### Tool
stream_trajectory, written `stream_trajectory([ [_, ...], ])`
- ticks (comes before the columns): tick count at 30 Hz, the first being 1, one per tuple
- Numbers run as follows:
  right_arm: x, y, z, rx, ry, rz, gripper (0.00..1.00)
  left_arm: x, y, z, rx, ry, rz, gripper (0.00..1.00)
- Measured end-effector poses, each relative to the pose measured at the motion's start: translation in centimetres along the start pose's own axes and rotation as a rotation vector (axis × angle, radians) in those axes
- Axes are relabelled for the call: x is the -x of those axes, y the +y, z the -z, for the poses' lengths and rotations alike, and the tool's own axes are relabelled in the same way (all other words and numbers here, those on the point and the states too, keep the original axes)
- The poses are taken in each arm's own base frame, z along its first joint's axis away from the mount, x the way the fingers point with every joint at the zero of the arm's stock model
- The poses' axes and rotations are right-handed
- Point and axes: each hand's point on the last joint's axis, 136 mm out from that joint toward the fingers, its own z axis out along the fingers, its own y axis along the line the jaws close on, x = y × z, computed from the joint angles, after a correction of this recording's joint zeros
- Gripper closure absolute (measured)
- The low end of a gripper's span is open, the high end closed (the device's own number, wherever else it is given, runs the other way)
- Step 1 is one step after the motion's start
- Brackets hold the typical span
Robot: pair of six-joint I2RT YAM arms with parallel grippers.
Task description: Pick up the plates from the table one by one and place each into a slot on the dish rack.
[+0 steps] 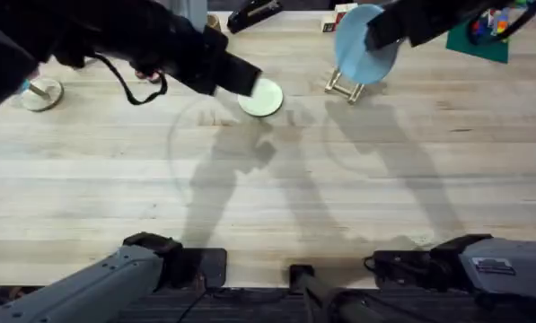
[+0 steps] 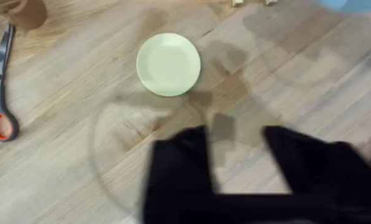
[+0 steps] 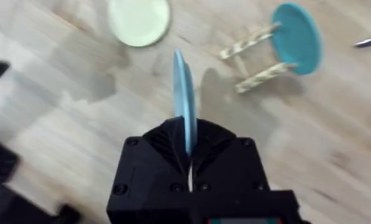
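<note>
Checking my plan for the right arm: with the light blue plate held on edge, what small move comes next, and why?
Probably carry the light blue plate over the dish rack: the right hand grips it edge-on, and the rack already holds a teal plate.

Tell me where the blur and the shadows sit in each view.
Overhead: the left arm is large, dark and smeared beside the cream plate; long arm shadows cross the table. Left wrist: the left pincer is blurred, the plate sharp, soft shadows under it. Right wrist: the dish rack is soft; the light blue plate stands edge-on in the right pincer.
</note>
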Motion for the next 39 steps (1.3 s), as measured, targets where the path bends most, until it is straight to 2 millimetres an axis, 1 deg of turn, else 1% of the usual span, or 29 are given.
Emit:
stream_trajectory([
  [1, 0.1, -0.4, 0.2, -0.018, -0.001, 0.021, 0.97, 0.0, -0.1, 0.0, 0.002, 0.002, -0.003, 0.298],
  [2, 0.2, -0.8, 0.5, -0.04, -0.004, 0.046, 0.97, 0.0, 0.0, -0.1, 0.006, 0.004, -0.003, 0.126],
  [3, 0.3, -1.1, 0.7, -0.06, -0.007, 0.071, 0.97, 0.0, 0.1, -0.1, 0.011, 0.005, 0.003, 0.043],
  [4, 0.5, -1.4, 0.9, -0.076, -0.009, 0.092, 0.97, -0.1, 0.1, -0.1, 0.016, 0.006, 0.002, 0.015],
  [8, 1.0, -2.2, 1.6, -0.127, -0.017, 0.195, 0.97, -0.1, 0.2, -0.1, 0.021, 0.007, 0.002, 0.006],
  [12, 1.3, -2.6, 1.7, -0.152, -0.019, 0.306, 0.97, -0.1, 0.3, -0.1, 0.023, 0.008, 0.002, 0.006],
  [17, 3.1, -3.2, 1.9, -0.194, -0.079, 0.418, 0.97, -0.1, 0.3, -0.1, 0.024, 0.008, 0.002, 0.006],
  [20, 4.3, -3.9, 2.3, -0.226, -0.12, 0.44, 0.97, -0.1, 0.3, -0.1, 0.024, 0.008, 0.002, 0.006],
  [28, 4.5, -6.7, 3.0, -0.273, -0.113, 0.416, 0.974, -0.1, 0.3, -0.1, 0.025, 0.008, 0.002, 0.006],
  [30, 4.8, -7.4, 2.7, -0.271, -0.11, 0.404, 0.974, -0.1, 0.3, -0.1, 0.025, 0.008, 0.002, 0.006],
  [33, 4.9, -8.3, 1.7, -0.242, -0.1, 0.38, 0.974, -0.1, 0.3, -0.1, 0.025, 0.008, 0.002, 0.006],
  [39, 4.1, -10.2, -1.3, -0.183, -0.048, 0.356, 0.974, -0.1, 0.3, -0.1, 0.025, 0.008, 0.002, 0.007],
])
